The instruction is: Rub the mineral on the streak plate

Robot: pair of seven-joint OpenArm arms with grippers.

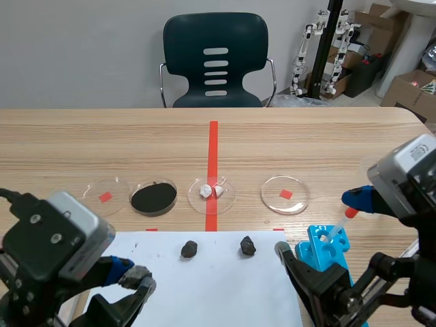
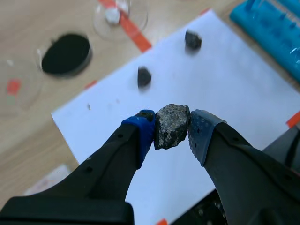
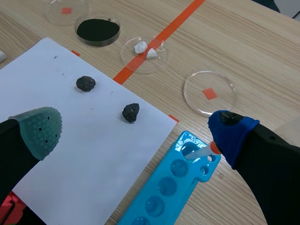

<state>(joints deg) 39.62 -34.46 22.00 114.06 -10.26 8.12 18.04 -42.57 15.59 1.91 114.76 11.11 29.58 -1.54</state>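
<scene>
Left claw (image 2: 172,127): we see it clamped on the mineral (image 2: 171,125), with 1 blue pad on either side.
Mineral: a grey speckled lump over the near left part of the sheet (image 1: 218,286); it does not touch the paper.
Right claw (image 3: 135,130): fingers wide apart and holding nothing, over the sheet's right edge and the tray (image 3: 164,194).
Rocks: 1 dark rock (image 1: 189,249) and a 2nd rock (image 1: 248,246) lie apart near the sheet's far edge.
Tray: blue with round wells, just beside the sheet; a dropper (image 3: 202,152) rests at its far end.
Dishes: we count 4 in a row beyond the sheet. There is an empty dish (image 1: 117,191), 1 of black powder (image 1: 153,197), 1 with white lumps (image 1: 204,193) on the tape line (image 1: 212,150), and another empty dish (image 1: 298,199).
</scene>
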